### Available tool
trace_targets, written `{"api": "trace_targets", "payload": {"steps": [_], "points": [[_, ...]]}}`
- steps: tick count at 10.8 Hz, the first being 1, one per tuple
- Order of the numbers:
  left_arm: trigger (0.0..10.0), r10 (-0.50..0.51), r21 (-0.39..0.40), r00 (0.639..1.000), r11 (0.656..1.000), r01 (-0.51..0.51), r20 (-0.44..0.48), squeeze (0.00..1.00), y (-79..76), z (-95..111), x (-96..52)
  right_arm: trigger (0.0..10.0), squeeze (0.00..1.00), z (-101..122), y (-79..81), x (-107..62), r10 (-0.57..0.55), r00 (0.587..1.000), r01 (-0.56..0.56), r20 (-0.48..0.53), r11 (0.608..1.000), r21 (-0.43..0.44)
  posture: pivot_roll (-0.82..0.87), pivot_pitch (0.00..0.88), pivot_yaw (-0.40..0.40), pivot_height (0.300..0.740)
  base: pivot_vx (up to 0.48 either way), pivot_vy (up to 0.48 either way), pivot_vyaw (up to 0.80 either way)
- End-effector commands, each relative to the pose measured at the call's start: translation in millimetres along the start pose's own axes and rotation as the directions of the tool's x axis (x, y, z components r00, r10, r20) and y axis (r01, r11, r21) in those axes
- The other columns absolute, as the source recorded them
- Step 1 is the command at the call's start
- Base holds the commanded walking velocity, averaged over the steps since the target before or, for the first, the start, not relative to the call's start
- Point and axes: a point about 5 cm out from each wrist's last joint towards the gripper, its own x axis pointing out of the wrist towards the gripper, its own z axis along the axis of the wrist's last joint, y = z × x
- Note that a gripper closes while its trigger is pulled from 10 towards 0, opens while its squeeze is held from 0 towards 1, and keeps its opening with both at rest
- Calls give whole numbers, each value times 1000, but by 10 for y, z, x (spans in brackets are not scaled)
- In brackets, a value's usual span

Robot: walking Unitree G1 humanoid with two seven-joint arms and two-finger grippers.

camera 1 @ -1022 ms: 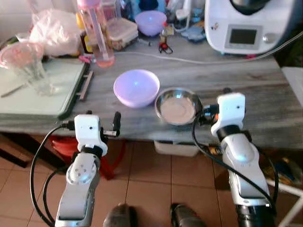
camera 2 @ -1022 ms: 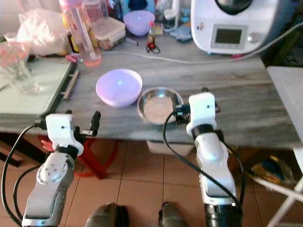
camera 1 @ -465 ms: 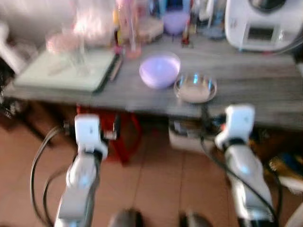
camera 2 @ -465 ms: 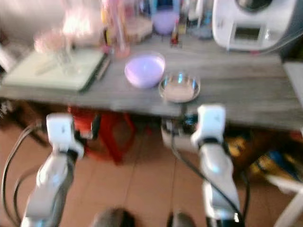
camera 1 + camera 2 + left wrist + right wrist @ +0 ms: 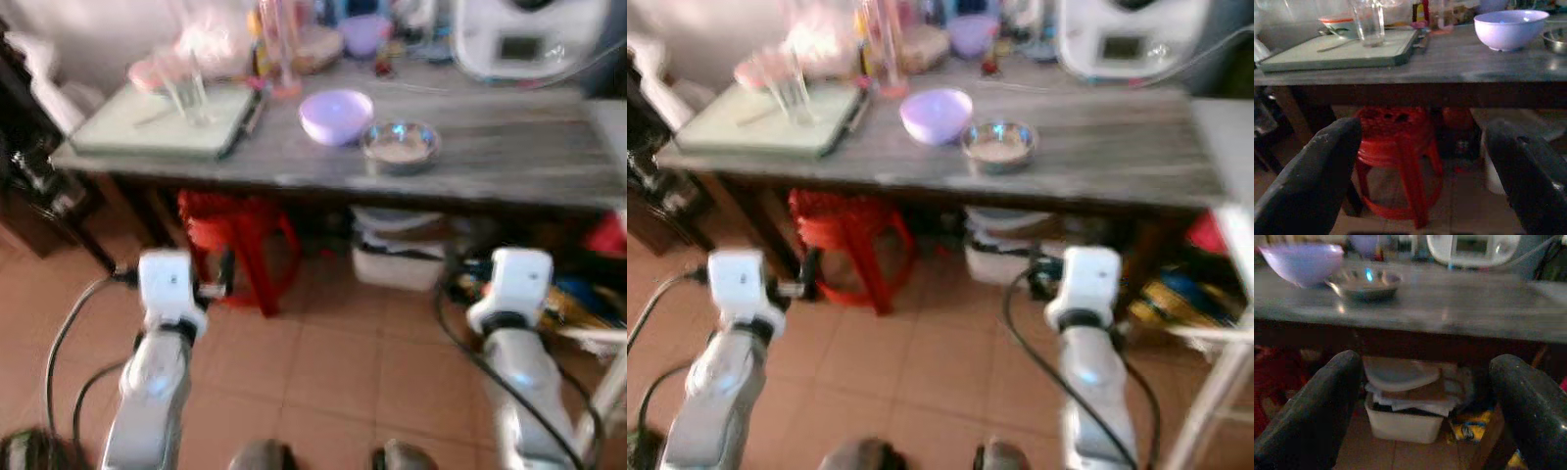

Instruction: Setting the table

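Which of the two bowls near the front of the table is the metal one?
The metal bowl is the shiny, shallow one, beside the purple bowl and on the side nearer the white kitchen machine.

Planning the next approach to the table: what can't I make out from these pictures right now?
- Contents of the shallow steel bowl: head views too blurred.
- White appliance: top cut off by the frame edge.
- Clutter behind the lilac plastic bowl: blurred, too small.
- White storage box under the table: inside hidden under the things piled on top.
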Motion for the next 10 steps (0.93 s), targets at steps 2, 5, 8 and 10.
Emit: {"api": "trace_targets", "payload": {"steps": [2,5,8,10], "points": [[10000,-48,-20,999,999,48,21,0,-48,21,-15,10000,0,121,28,-5,36,998,-37,61,999,13,-14,31,99,740,0,0,0],[10000,-62,-51,998,997,62,6,0,-60,-11,-88,10000,0,116,139,-54,100,994,-101,54,995,16,-8,40,94,740,0,-402,-800],[10000,-73,-60,997,995,74,21,0,-89,21,-71,10000,0,175,168,8,136,987,-137,83,991,7,-11,45,93,740,0,-480,-267],[10000,-86,-56,996,995,87,34,0,-104,59,-36,10000,0,231,185,65,156,982,-156,105,988,-4,-13,48,92,740,0,-480,0]]}}
